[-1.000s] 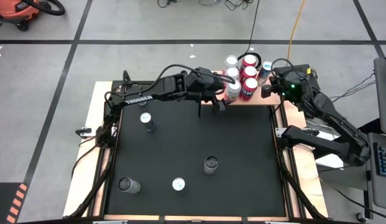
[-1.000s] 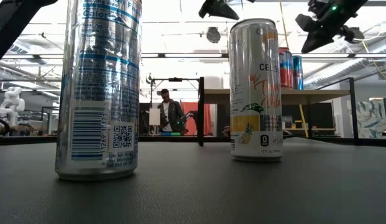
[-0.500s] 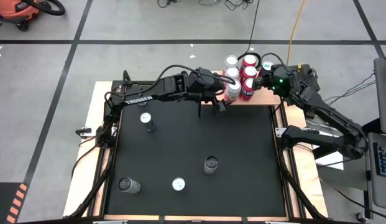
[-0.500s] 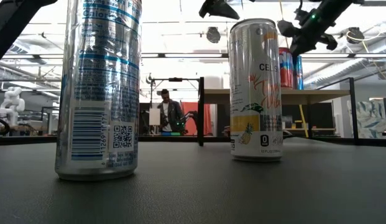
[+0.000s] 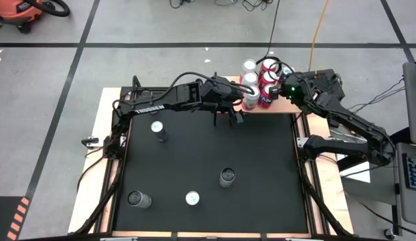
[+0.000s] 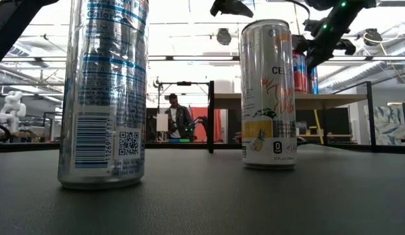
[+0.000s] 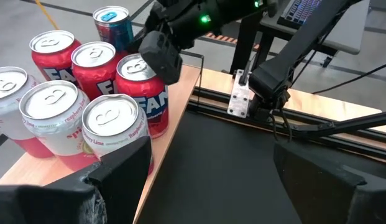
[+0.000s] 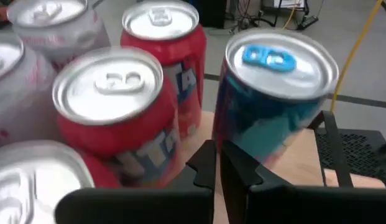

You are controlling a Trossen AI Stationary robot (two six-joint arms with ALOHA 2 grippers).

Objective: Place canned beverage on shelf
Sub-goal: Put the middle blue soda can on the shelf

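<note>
Several cans stand close together on the light-wood shelf [image 5: 288,106] at the table's far edge: white ones [image 7: 112,127], red ones [image 7: 140,93] and a blue one [image 8: 280,81]. My left gripper [image 7: 208,168] hangs open at the shelf's near edge. The nearest white can stands outside its fingers, right beside one of them. My right gripper [image 8: 216,158] is shut and comes at the group from the right. It points into the gap between the blue can and a red can [image 8: 109,106]. My right gripper's shut fingertips [image 8: 208,163] stand low between the blue can and the red can; whether they touch either one, I cannot tell. Whether my left gripper touches the white can beside it cannot be told either.
Several more cans stand upright on the black table top [image 5: 261,167], among them a silver one [image 5: 159,130], a dark-topped one [image 5: 227,177] and two near the front [image 5: 138,199] [image 5: 192,198]. In the low view a person [image 6: 176,121] stands in the room far behind the table.
My right gripper has moved toward the table's left, in toward the cans on the shelf, and has sunk a little while rolling slightly. It has stayed shut. The cans on the table have not moved.
</note>
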